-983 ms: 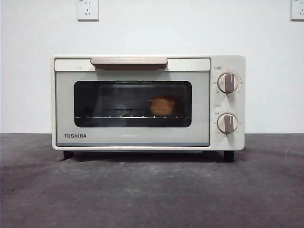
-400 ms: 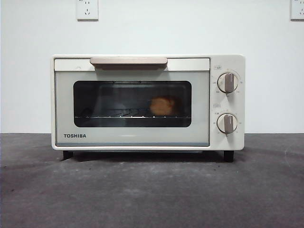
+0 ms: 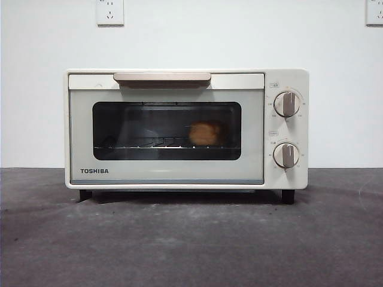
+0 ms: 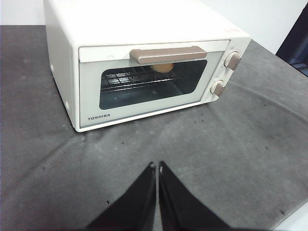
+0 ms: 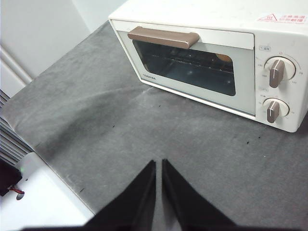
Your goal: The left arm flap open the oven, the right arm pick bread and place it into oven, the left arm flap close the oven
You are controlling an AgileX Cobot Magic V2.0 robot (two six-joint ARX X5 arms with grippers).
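Left gripper (image 4: 157, 166) pinched shut, nothing in it, well back from the oven (image 4: 144, 72) over bare grey table (image 4: 231, 144). Far ahead of those jaws, door closed, beige handle (image 4: 167, 54) along the door's top edge. Behind the dark glass, bread (image 3: 204, 133) sitting on the wire rack (image 3: 149, 145), toward the knob side. Probably soft, light and easy to squash, so best held gently around its middle. Door likely stiff and hinged low; handle the place to hook. Right gripper (image 5: 158, 166) also closed tight and empty, far back from the oven, two knobs (image 5: 275, 70) off ahead. Job looks done.
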